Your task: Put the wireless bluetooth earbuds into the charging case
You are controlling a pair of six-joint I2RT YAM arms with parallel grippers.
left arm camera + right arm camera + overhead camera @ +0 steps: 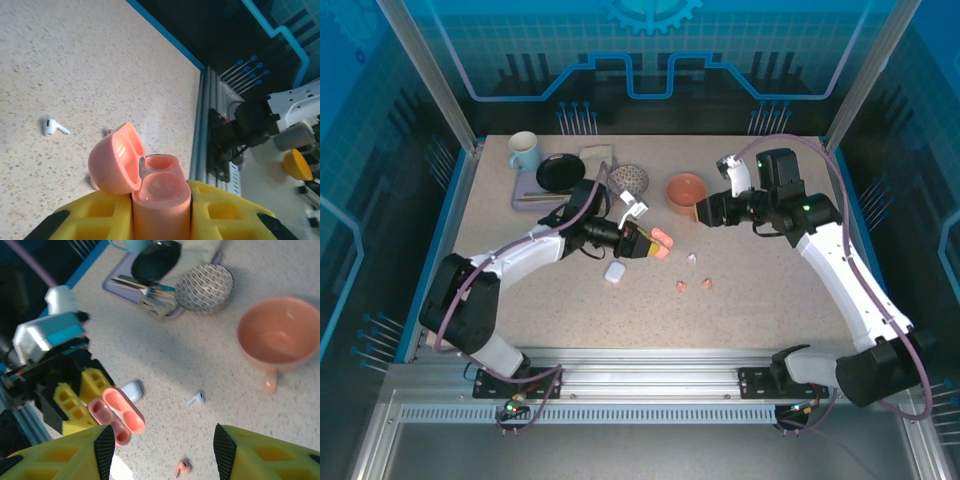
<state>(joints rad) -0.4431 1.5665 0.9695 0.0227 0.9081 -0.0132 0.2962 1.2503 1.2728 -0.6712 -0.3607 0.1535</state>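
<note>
The left pincer (pixel 160 220) is clamped on the pink case (pixel 150 185), whose lid is tipped open over two empty sockets. The right pincer (pixel 160 450) stands apart and holds nothing, hovering near the case. A white earbud (pixel 196 398) and two pink earbuds (pixel 182 467) lie loose on the worktop (pixel 225 370) near the case.

Likely risks:
- A tiny bud may squirt from the pads.
- A bud may seat the wrong way round.
- The white bud may go into the pink case.
- A hard push could twist the case in its grip.

No writing is readable.
</note>
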